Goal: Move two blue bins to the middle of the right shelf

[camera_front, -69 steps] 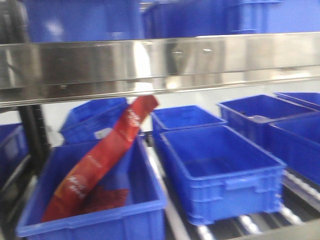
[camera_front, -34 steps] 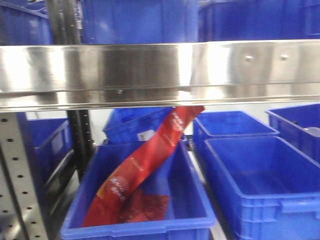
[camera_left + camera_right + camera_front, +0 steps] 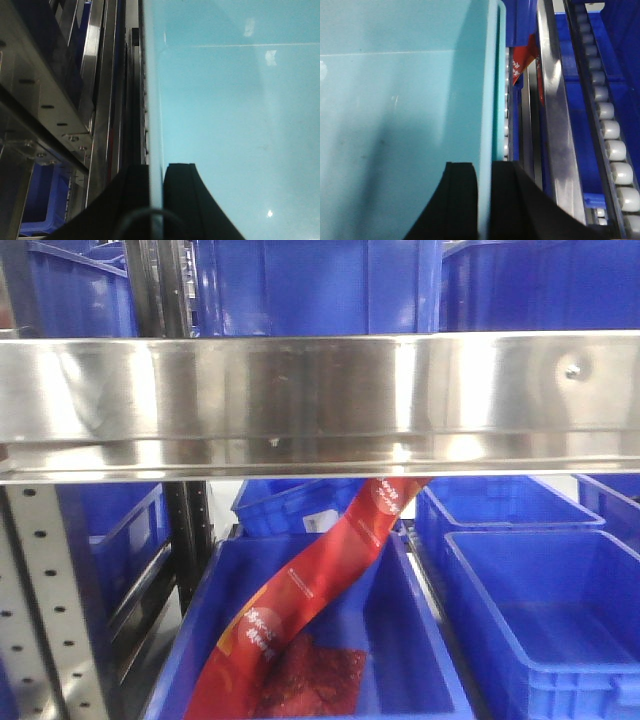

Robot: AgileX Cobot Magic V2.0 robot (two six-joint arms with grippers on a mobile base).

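Observation:
A pale sky-blue bin fills the left wrist view [image 3: 235, 110] and the right wrist view [image 3: 395, 100]. I cannot tell whether a second one is nested with it. My left gripper [image 3: 156, 172] is shut on the bin's thin wall, one black finger on each side. My right gripper [image 3: 484, 170] is shut on the opposite wall the same way. The shelf's broad shiny steel front rail [image 3: 320, 390] crosses the front view. It also shows beside the bin in the right wrist view [image 3: 555, 150]. The pale bin and both grippers are out of the front view.
Dark royal-blue bins stand above and below the rail. One below [image 3: 420, 660] holds a long red packet [image 3: 310, 600], another [image 3: 540, 640] sits to its right. A perforated steel upright [image 3: 45, 600] stands at left. Roller tracks [image 3: 615, 150] run past the rail.
In the front view everything has slid right and the rail sits lower and looms larger. The upright post has come into view at left.

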